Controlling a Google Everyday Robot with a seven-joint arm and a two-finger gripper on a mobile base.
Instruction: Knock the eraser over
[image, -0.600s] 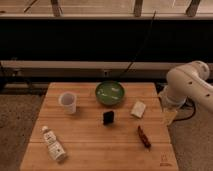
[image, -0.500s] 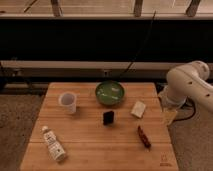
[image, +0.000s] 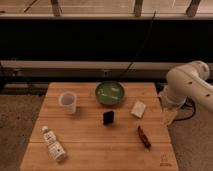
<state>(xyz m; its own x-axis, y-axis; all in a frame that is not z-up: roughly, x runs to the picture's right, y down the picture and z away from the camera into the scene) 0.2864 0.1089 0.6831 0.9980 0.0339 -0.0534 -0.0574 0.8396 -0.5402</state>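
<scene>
The eraser (image: 108, 117), a small black block, stands upright near the middle of the wooden table (image: 90, 145), just below the green bowl. The white arm (image: 187, 87) hangs at the table's right edge. Its gripper (image: 170, 116) points down beside the right edge, well to the right of the eraser and apart from it.
A green bowl (image: 110, 93) sits at the back middle. A white cup (image: 68, 102) stands at the left. A pale block (image: 138, 109) lies right of the eraser. A thin red-brown object (image: 144, 136) lies at the front right. A bottle (image: 53, 144) lies at the front left.
</scene>
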